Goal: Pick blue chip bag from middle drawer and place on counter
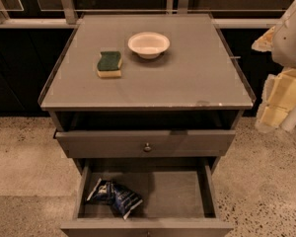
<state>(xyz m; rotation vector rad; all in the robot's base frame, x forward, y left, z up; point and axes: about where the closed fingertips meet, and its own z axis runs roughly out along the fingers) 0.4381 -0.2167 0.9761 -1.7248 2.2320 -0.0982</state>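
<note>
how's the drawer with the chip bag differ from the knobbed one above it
The middle drawer is pulled far out, the knobbed drawer barely. Middle drawer's floor and blue chip bag show; knobbed drawer's inside is hidden. Both grey. The gripper is right of the counter.

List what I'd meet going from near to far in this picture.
Blue chip bag in the open drawer, round knob, sponge, white bowl; the robot's tool sits at the far right, beside the counter.
</note>
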